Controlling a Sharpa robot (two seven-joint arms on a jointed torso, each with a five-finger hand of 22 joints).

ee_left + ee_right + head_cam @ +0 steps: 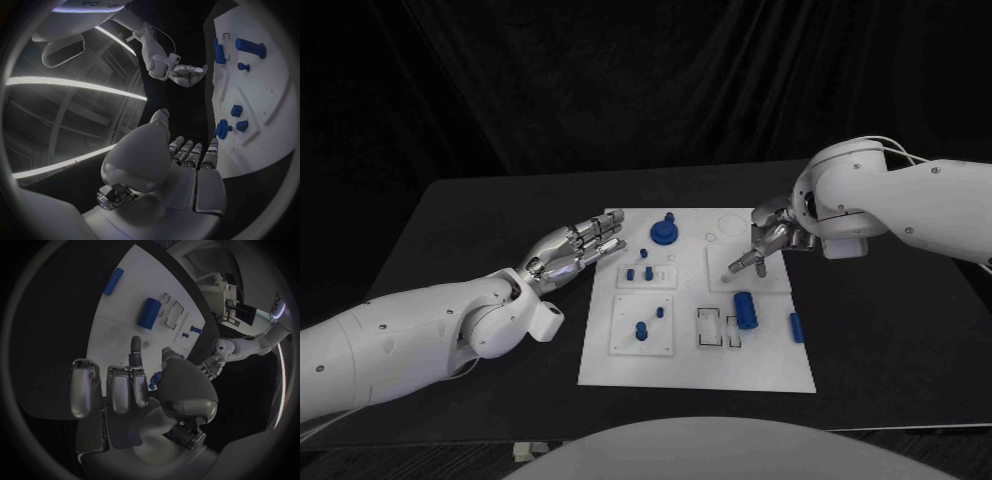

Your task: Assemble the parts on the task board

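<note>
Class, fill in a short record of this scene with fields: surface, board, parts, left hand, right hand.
surface: black table
board: white task board in the middle of the table
parts: blue pieces on the board, among them a large cylinder and a round knob
left hand: left hand open, at the board's left edge, holding nothing
right hand: right hand above the board's far right part, holding nothing

Dim, dark surroundings; bright white board; wrist views bend at edges.
</note>
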